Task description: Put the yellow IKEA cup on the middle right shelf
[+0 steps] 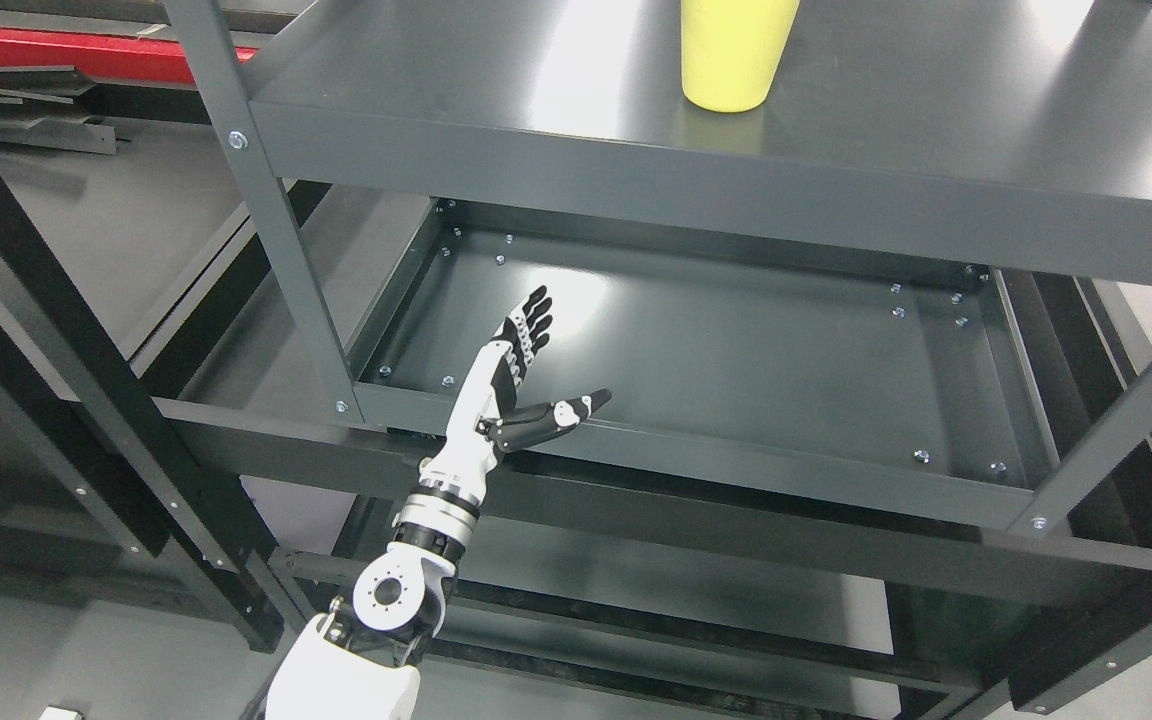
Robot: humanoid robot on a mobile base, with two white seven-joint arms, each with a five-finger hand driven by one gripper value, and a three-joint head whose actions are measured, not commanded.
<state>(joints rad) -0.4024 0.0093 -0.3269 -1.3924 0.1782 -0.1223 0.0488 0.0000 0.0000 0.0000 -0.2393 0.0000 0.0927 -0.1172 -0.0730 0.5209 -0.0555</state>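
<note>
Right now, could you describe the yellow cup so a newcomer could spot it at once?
Find the dark grey metal shelving unit and look at its upper shelf. The yellow cup stands upright there at the top of the picture, the only bright object on the shelves.

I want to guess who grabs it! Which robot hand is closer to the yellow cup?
Left. The left hand hangs open, below and left of the yellow cup on the upper shelf. The right hand is not in view.
</note>
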